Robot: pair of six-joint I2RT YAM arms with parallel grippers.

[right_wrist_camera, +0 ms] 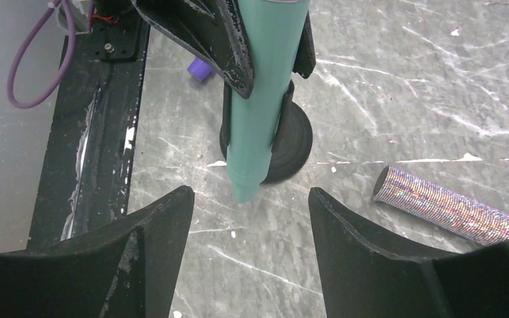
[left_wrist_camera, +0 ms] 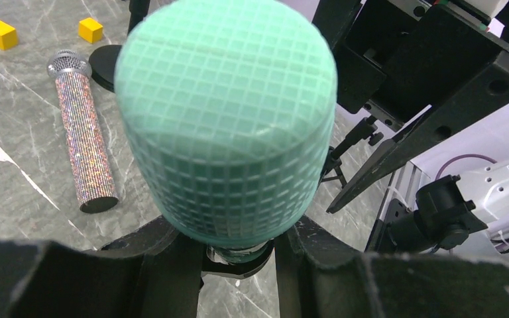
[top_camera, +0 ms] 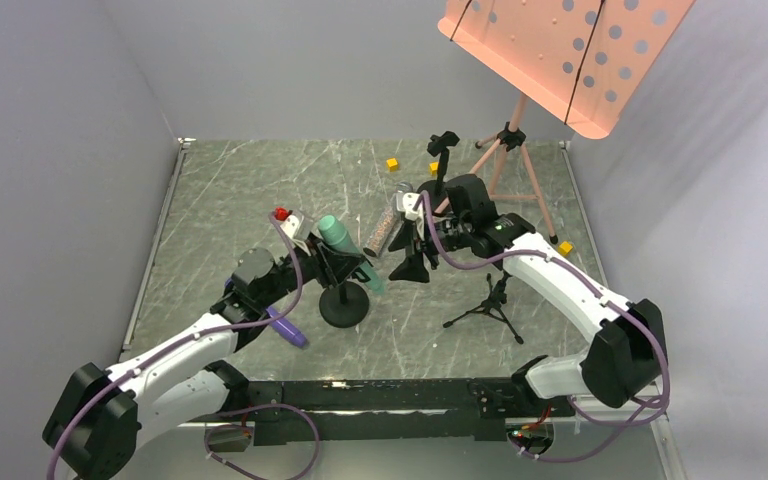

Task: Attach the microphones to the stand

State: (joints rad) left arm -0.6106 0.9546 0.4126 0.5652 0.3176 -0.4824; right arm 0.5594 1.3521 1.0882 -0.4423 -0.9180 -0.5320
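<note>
The left gripper (top_camera: 332,252) is clamped on the teal-green plastic stick microphone (top_camera: 338,234), holding it tilted over the black round-based stand (top_camera: 345,306). The right gripper (top_camera: 410,264), at the stand's 2 o'clock, has its fingers spread and grasps nothing. The glittery pinkish-tan microphone with a silver mesh head (top_camera: 382,232) lies on the grey marbled table (top_camera: 240,190) at the stand's 1 o'clock. The purple stick microphone (top_camera: 288,328) lies at 8 o'clock.

Left arm extended, left hand (top_camera: 328,255) clamped on teal microphone (left_wrist_camera: 225,119); right arm bent inward, right hand (top_camera: 408,262) fingers apart.
</note>
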